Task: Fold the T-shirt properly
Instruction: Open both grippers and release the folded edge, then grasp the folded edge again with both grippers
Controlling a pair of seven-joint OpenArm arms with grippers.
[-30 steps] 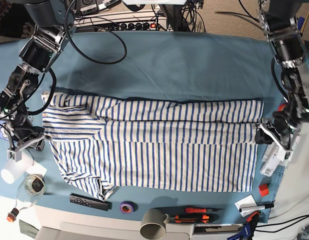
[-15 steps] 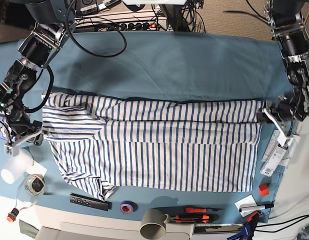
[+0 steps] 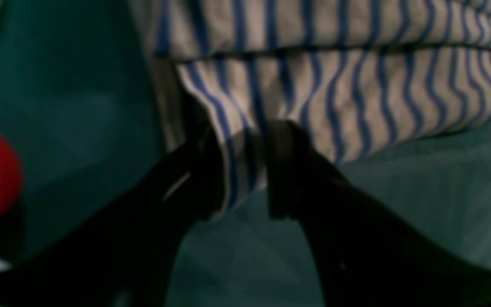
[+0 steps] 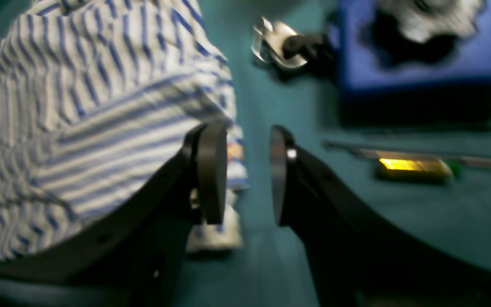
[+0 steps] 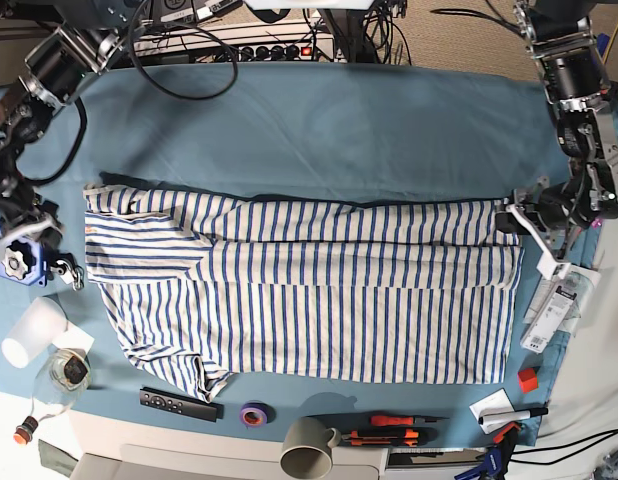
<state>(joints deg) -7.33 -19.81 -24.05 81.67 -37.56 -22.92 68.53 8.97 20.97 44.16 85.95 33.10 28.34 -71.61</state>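
Note:
The T-shirt (image 5: 309, 290), white with thin blue stripes, lies spread across the teal cloth with its far side folded over the middle. At the shirt's far right corner is my left gripper (image 5: 516, 214). In the left wrist view my left gripper (image 3: 245, 170) is open, and a striped edge of the T-shirt (image 3: 356, 94) lies in the gap between its fingers. My right gripper (image 5: 61, 262) is by the left sleeve. In the right wrist view my right gripper (image 4: 247, 175) is open and holds nothing, one finger over the hem of the T-shirt (image 4: 100, 106), the other over bare cloth.
A blue block with a white knob (image 5: 14, 262) sits left of the sleeve. Along the front edge are a white cup (image 5: 24, 340), a glass bottle (image 5: 59, 375), a remote (image 5: 179, 403), a purple tape roll (image 5: 253, 413), a grey mug (image 5: 309, 448) and orange-handled cutters (image 5: 389, 432). A white box (image 5: 551, 300) and a red block (image 5: 528, 378) lie at the right.
My left gripper has travelled along the shirt's right edge from just beyond its middle to the far corner. The right arm has drawn back to the left, which uncovers the blue block.

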